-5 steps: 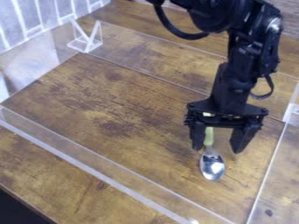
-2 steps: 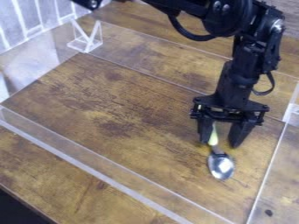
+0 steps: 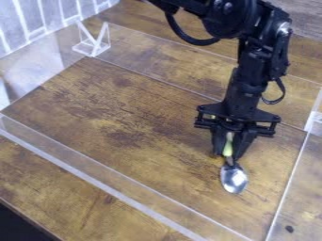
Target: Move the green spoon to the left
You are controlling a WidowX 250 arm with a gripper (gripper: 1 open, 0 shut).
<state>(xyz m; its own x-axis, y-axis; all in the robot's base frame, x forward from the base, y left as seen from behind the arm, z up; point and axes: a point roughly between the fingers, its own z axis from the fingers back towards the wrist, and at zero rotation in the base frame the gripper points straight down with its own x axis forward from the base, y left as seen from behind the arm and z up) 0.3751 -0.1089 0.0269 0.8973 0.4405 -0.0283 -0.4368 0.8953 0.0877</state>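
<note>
While we look down across the wooden table (image 3: 113, 104), we find the black gripper (image 3: 234, 143) pointing straight down at the right side of the surface, its two fingers drawn in narrowly on either side of the yellow-green handle of the green spoon (image 3: 231, 168). We see the fingers right beside the handle, though we cannot tell for sure whether they press on it. We see the spoon lying flat on the wood, its handle running up under the gripper and its shiny silver bowl lying just below the fingertips, nearer to us. We note a clear plastic wall (image 3: 75, 174) bordering the wood along the near left edge, and a small clear stand (image 3: 90, 38) at the far left corner, well apart from the spoon
</note>
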